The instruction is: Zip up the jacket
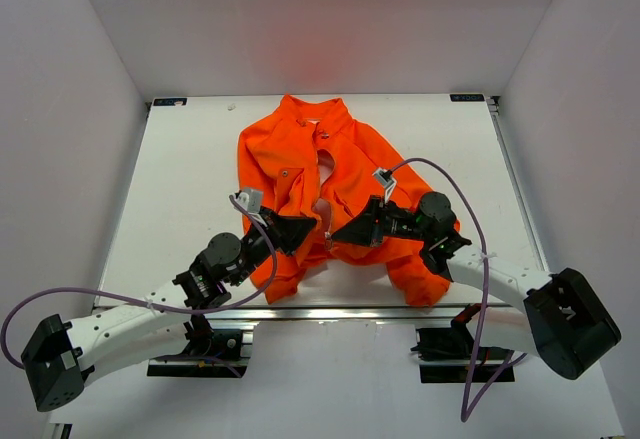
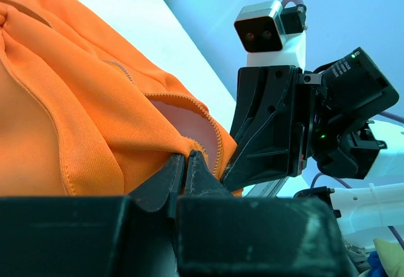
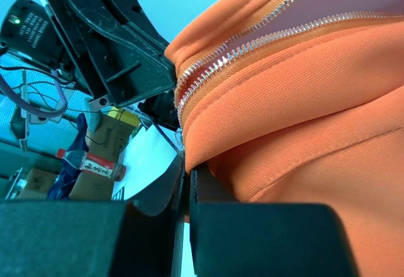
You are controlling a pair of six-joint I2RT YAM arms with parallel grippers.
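The bright orange jacket [image 1: 340, 174] lies on the white table with its collar at the far side and its front part open, pink lining showing. My left gripper [image 1: 312, 231] is shut on the jacket's lower front edge left of the zipper; the left wrist view shows the fingers [image 2: 165, 181] pinching orange fabric [image 2: 95, 100]. My right gripper [image 1: 338, 236] is shut on the lower front edge right of the zipper. In the right wrist view the silver zipper teeth [image 3: 252, 40] run just above the pinched fabric [image 3: 303, 119]. The two grippers face each other, close together.
The table [image 1: 200, 159] has raised white walls on left, back and right. A metal rail [image 1: 330, 311] runs along the near edge by the arm bases. A purple cable [image 1: 470, 209] loops over the right arm, another one [image 1: 120, 299] trails by the left arm.
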